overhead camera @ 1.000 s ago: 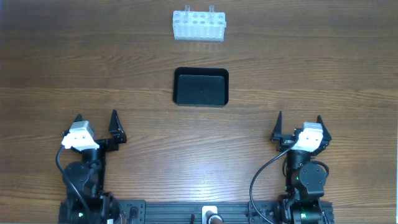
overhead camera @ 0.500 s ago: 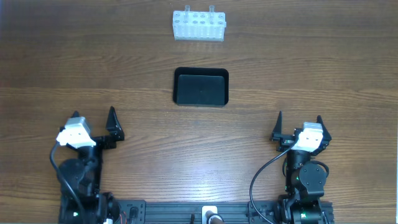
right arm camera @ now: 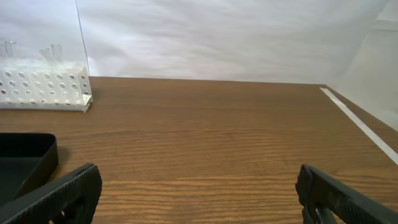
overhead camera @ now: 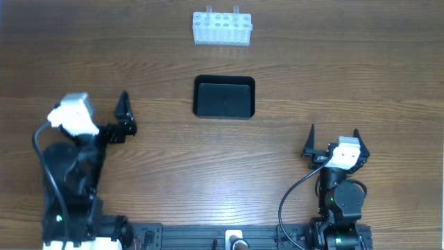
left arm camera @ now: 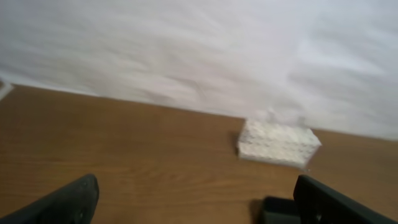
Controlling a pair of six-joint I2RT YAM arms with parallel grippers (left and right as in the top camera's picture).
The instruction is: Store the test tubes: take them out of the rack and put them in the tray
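We see no words, numbers or signs that we can read.
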